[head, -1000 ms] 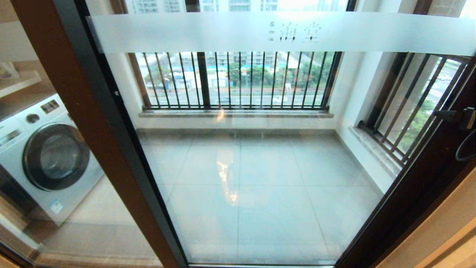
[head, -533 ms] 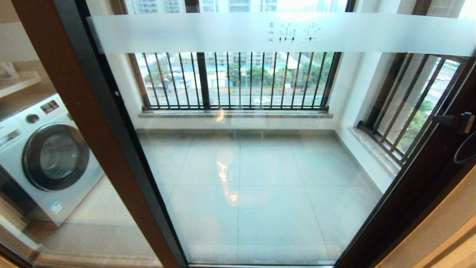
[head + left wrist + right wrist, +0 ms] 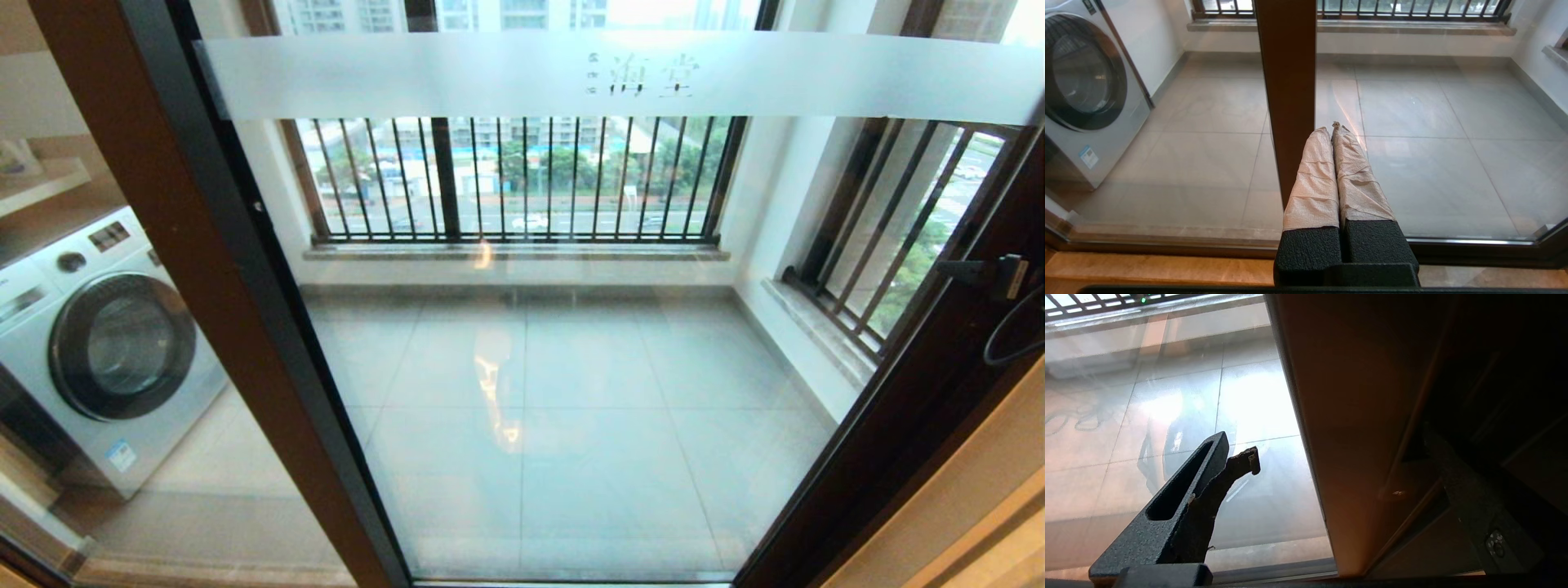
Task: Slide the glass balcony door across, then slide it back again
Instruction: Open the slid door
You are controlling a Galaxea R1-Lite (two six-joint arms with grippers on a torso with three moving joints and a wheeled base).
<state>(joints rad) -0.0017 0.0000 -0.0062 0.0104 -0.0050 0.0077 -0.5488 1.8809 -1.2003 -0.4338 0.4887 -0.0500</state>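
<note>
The glass balcony door (image 3: 571,343) is clear glass in a dark brown frame, with a black strip along the frame's inner edge. Across the upper part of the head view it carries a frosted white band (image 3: 408,75) bearing pale grey Chinese characters. The railings (image 3: 522,175) behind it, upper centre, are black vertical bars. The balcony floor (image 3: 571,425) is pale grey tile with thin darker grout lines. At the left edge, the washing machine (image 3: 90,343) is white with a dark round door. The left gripper (image 3: 1333,127) has black bases and fingers (image 3: 1314,179) wrapped in beige, wrinkled tape. The right gripper (image 3: 1241,451) is textured dark grey.
</note>
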